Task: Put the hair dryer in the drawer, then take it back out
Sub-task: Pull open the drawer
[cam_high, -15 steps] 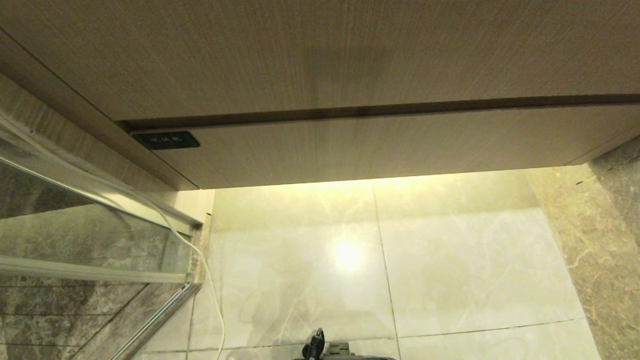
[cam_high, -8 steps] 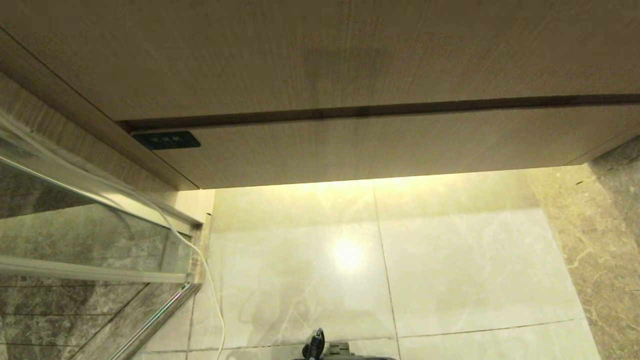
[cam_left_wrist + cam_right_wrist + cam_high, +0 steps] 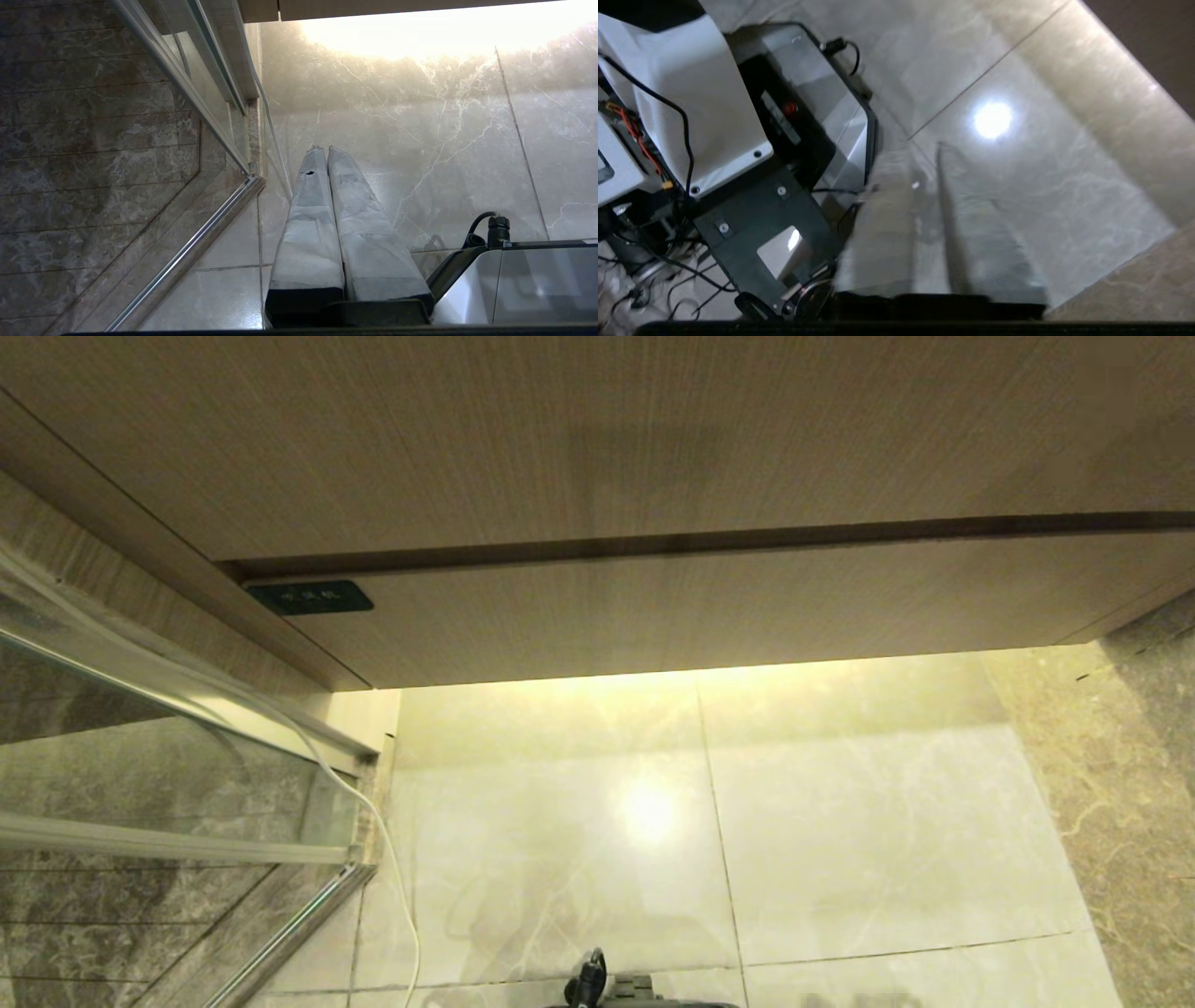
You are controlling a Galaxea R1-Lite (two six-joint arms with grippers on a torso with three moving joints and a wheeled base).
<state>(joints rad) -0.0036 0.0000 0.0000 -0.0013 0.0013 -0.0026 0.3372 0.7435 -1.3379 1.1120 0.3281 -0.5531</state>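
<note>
While the drawer (image 3: 709,607) sits fully closed under the table, no hair dryer shows anywhere. Left claw (image 3: 322,149) hangs clenched and empty; right claw (image 3: 941,154) blurs, spread unclear. Best hook the top seam and pull straight.

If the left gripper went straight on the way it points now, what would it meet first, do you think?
Most likely the pale floor tile. The left gripper points at bare tile, with nothing between. The white cord and the glass door's metal rail lie off to one side, though depth is hard to judge.
</note>
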